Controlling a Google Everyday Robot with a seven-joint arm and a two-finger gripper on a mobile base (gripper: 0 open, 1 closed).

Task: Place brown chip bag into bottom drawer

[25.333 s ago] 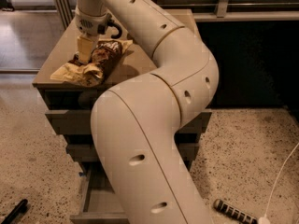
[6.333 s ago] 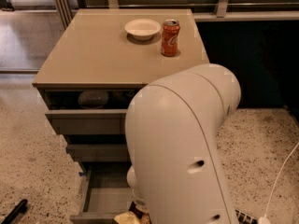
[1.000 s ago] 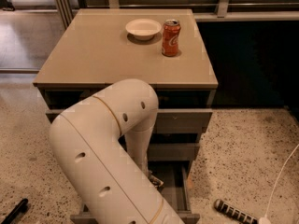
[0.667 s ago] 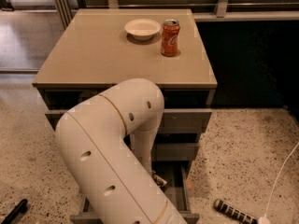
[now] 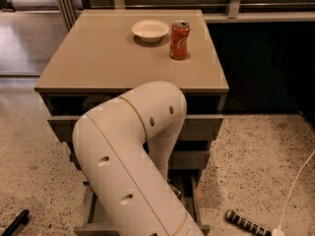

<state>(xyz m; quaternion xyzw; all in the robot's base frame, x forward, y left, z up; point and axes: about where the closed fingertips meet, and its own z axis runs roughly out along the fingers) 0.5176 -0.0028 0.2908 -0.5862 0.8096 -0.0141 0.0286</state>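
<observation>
The arm (image 5: 133,171) bends down into the open bottom drawer (image 5: 195,208), where only a sliver of the gripper (image 5: 175,189) shows, its grip impossible to tell, and the brown chip bag lies hidden from view.

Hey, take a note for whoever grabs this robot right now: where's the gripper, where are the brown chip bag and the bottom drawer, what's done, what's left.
Gripper: out of sight behind the arm, which reaches down into the bottom drawer.
Bottom drawer: pulled open.
Brown chip bag: not visible. It is not on the cabinet top, where a bowl and a soda can stand.
Done: cannot confirm the bag is in the drawer.
Left: check the drawer for the bag, then lift the arm out.
</observation>
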